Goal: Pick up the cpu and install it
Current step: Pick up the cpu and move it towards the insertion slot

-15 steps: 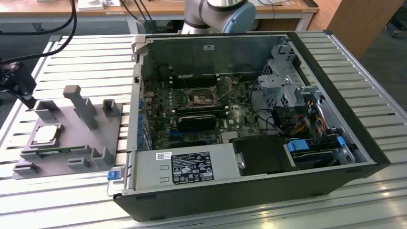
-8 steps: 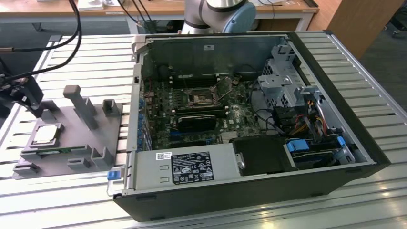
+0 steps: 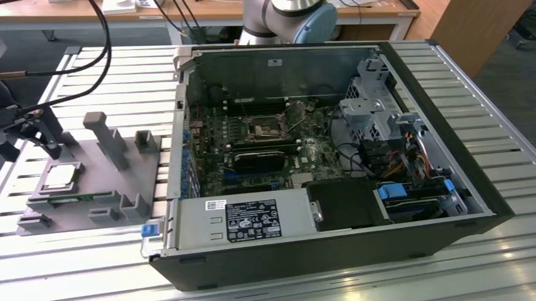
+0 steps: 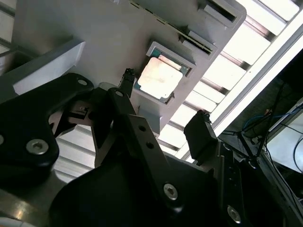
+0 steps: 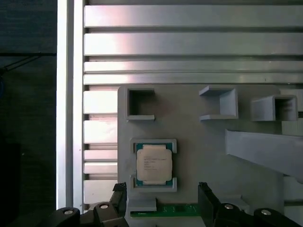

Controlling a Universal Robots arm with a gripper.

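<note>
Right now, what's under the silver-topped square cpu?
The silver-topped square cpu sits in a pocket of the grey plastic fixture. The pocket floor beneath is hidden by the chip.

Exterior view: I'm looking down at a slant, from well back, over the open black computer case [image 3: 335,257] and the grey plastic fixture block [image 3: 105,182] at the exterior view's left. First wrist view: straight down on that block, close. Second wrist view: closer still, oblique, past the black gripper [image 4: 164,97]. All three share the block and its silver-topped square cpu [image 5: 153,163].
</note>
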